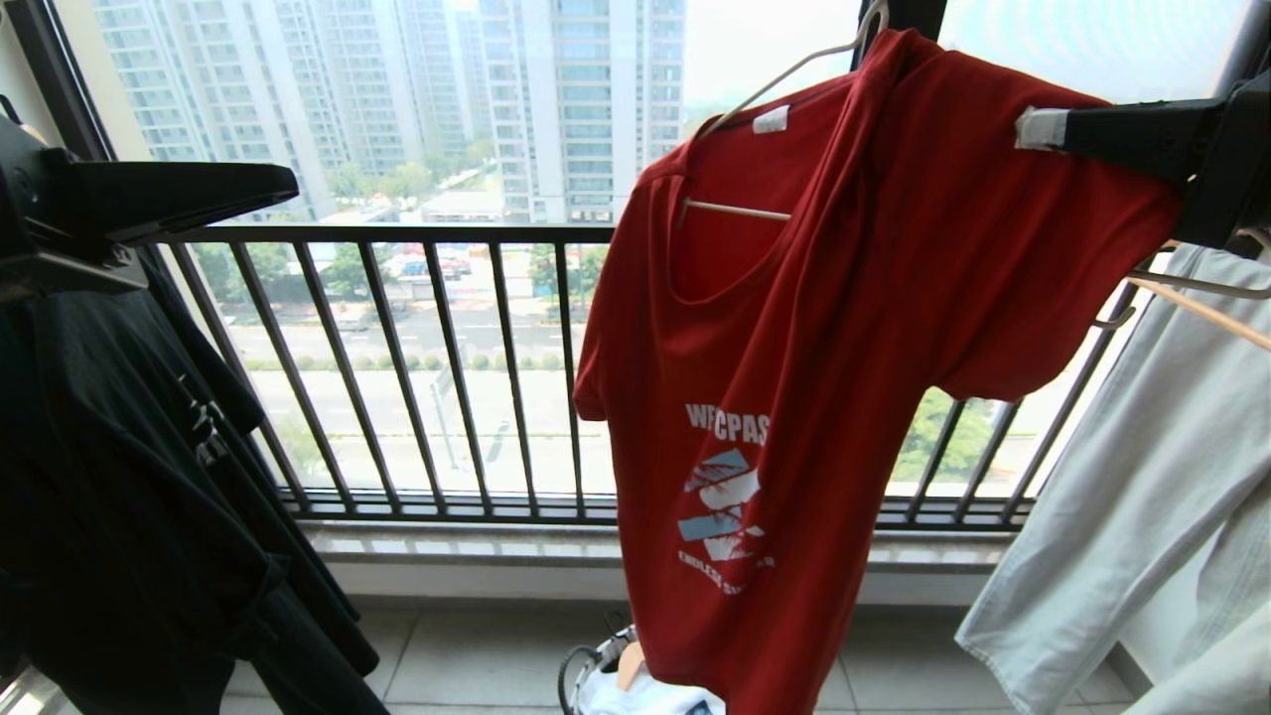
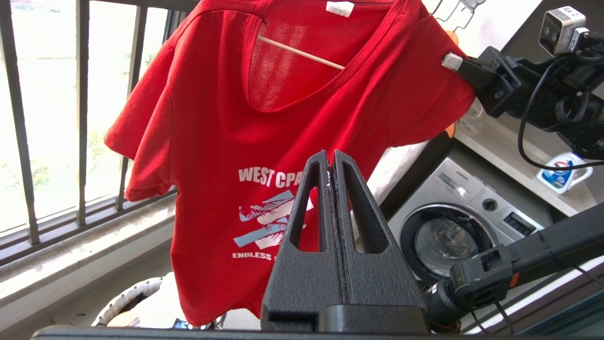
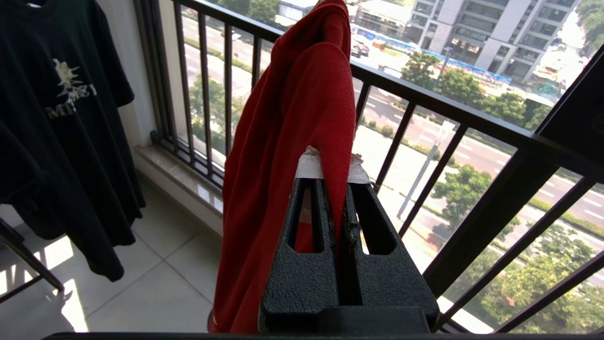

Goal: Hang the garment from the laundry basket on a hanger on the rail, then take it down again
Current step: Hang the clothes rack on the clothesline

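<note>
The garment (image 1: 844, 328), a red T-shirt with white lettering, hangs on the thin white wire hanger (image 1: 784, 71); the hanger's bar (image 2: 302, 52) shows through the neck opening. My right gripper (image 1: 1033, 129) is high on the right, shut on the shirt's shoulder and sleeve fabric (image 3: 325, 118), which runs between its taped fingertips (image 3: 309, 165). My left gripper (image 2: 330, 158) is shut and empty, off to the left (image 1: 290, 184), apart from the shirt. The laundry basket (image 2: 123, 298) stands on the floor below the shirt, partly hidden (image 1: 596, 675). The rail is out of view.
A black printed T-shirt (image 1: 119, 477) hangs at the left. Pale trousers (image 1: 1142, 497) on a wooden hanger (image 1: 1201, 310) hang at the right. The dark balcony railing (image 1: 397, 377) runs behind. A washing machine (image 2: 453, 231) and a detergent bottle (image 2: 564, 172) stand to the right.
</note>
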